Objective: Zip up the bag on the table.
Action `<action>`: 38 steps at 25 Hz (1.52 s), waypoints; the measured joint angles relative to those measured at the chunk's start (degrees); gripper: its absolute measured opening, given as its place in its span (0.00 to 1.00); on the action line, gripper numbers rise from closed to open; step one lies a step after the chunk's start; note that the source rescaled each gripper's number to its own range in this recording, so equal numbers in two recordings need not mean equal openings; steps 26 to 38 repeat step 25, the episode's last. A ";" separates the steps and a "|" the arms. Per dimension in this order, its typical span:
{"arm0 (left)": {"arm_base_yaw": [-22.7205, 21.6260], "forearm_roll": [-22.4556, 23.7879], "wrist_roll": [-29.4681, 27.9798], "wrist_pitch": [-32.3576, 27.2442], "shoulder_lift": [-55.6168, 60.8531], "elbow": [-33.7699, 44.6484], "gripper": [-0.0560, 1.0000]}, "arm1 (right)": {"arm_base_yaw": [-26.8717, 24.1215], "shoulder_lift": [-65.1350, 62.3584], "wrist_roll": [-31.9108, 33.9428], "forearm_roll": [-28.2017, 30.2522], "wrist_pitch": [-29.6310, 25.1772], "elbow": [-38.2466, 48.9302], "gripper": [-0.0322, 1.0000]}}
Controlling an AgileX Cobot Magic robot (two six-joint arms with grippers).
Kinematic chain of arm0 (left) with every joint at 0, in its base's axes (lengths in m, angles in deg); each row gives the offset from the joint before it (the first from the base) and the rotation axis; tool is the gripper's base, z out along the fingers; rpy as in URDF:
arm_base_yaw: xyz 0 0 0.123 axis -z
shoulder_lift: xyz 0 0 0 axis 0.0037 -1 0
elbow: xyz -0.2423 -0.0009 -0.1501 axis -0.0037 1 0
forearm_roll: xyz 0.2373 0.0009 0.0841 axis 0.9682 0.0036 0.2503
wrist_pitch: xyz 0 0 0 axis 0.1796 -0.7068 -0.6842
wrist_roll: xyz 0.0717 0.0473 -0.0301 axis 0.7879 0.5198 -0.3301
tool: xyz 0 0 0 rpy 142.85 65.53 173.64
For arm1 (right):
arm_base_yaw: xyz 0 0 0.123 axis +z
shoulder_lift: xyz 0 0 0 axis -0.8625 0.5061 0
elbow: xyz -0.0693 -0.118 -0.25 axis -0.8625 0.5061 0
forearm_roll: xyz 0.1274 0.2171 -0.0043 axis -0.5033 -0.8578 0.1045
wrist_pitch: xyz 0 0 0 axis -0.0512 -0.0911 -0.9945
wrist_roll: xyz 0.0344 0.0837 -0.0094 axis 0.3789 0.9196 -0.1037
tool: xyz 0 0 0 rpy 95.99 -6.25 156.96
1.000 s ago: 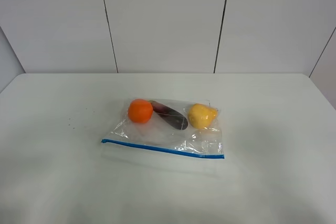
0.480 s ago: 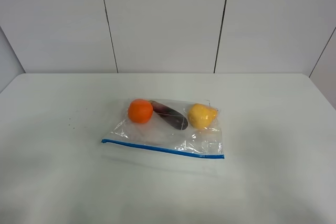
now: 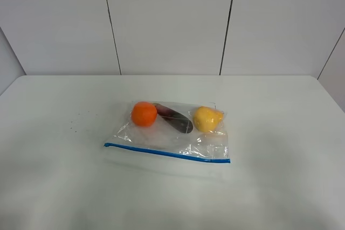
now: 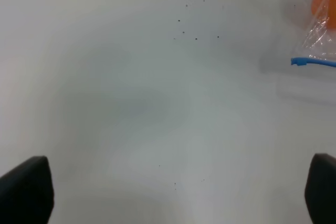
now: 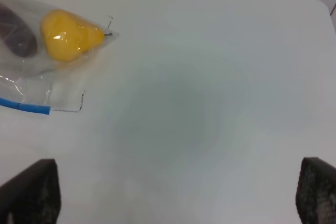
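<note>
The clear bag [image 3: 172, 133] lies flat in the middle of the white table [image 3: 280, 133]. Its blue zipper strip [image 3: 167, 153] runs along the near edge. Inside are an orange fruit [image 3: 144, 113], a dark purple fruit [image 3: 175, 118] and a yellow fruit [image 3: 207, 119]. Neither gripper shows in the exterior high view. In the left wrist view the left gripper's fingertips [image 4: 23, 190] stand wide apart, open and empty, with the zipper's left end [image 4: 310, 62] off to one side. In the right wrist view the right gripper's fingertips [image 5: 31, 192] are wide apart, open and empty, away from the zipper's right end [image 5: 26, 106].
A few small dark specks [image 3: 73, 129] mark the table left of the bag. A white panelled wall [image 3: 172, 20] stands behind the table's far edge.
</note>
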 joint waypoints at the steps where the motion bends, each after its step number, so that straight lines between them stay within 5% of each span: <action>1: 0.00 0.00 0.00 0.00 0.00 0.00 1.00 | 0.00 0.00 0.30 0.05 0.00 0.00 1.00; 38: 0.00 0.00 0.00 -0.10 0.00 0.00 1.00 | 0.06 0.00 1.62 -0.48 0.00 0.00 1.00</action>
